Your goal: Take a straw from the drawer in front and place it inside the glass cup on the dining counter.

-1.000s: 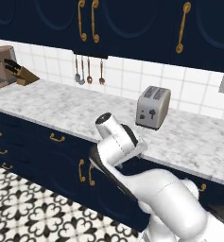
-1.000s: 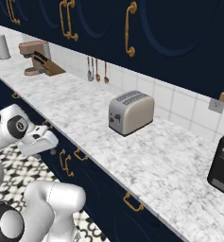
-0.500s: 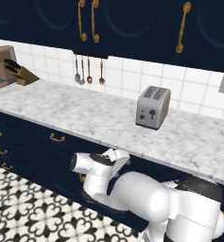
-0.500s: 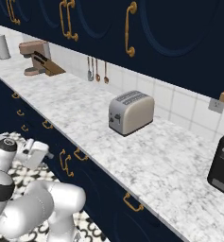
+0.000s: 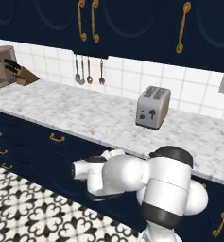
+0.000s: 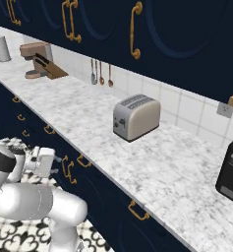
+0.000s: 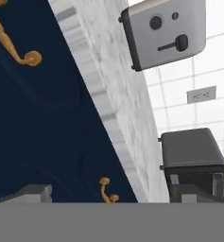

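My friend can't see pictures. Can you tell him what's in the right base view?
A white robot arm bends low in front of dark blue cabinets with brass handles, under a long marble counter. A silver toaster sits in the middle of the counter. A knife block stands far along it, utensils hang on the tiled wall, and a black oven is at the right edge.

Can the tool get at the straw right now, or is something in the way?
Probably not yet. The tool hangs open low before the navy cabinet fronts, whose drawers all look shut, and no straw is exposed.
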Controlling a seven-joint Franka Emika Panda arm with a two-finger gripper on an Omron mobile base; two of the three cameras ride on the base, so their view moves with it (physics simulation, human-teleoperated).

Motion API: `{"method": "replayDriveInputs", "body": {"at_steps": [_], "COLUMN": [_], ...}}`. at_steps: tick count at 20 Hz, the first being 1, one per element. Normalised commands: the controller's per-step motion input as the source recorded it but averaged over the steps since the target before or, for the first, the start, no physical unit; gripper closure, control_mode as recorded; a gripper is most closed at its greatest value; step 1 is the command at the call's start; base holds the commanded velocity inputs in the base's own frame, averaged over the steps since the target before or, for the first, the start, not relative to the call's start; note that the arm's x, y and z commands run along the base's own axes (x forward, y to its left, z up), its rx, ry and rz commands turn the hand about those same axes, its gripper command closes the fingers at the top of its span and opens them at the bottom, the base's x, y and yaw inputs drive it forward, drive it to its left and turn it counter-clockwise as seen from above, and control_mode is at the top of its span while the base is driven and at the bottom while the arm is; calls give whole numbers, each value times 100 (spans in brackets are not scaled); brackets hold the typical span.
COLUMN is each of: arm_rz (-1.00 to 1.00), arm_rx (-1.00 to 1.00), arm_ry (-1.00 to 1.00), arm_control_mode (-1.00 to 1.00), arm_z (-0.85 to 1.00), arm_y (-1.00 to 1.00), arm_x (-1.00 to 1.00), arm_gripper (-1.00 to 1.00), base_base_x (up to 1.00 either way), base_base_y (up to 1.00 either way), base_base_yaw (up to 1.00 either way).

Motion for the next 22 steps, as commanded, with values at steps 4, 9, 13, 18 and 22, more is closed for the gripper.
{"method": "replayDriveInputs", "body": {"at_steps": [4, 9, 13, 18, 22], "arm_rz": [1, 4, 1, 1, 6], "arm_rx": [-19, -1, -2, -4, -10], "arm_ry": [-13, -1, 6, 3, 0], "arm_control_mode": [-100, -100, -100, -100, -100], "arm_z": [-65, -6, 5, 0, -22], "arm_y": [-5, -14, -2, -4, -1], "arm_x": [9, 29, 41, 29, 22], "arm_gripper": [-100, -100, -100, -100, -100], "base_base_x": [0, 0, 0, 0, 0], "base_base_y": [0, 0, 0, 0, 0], "base_base_yaw": [0, 0, 0, 0, 0]}}
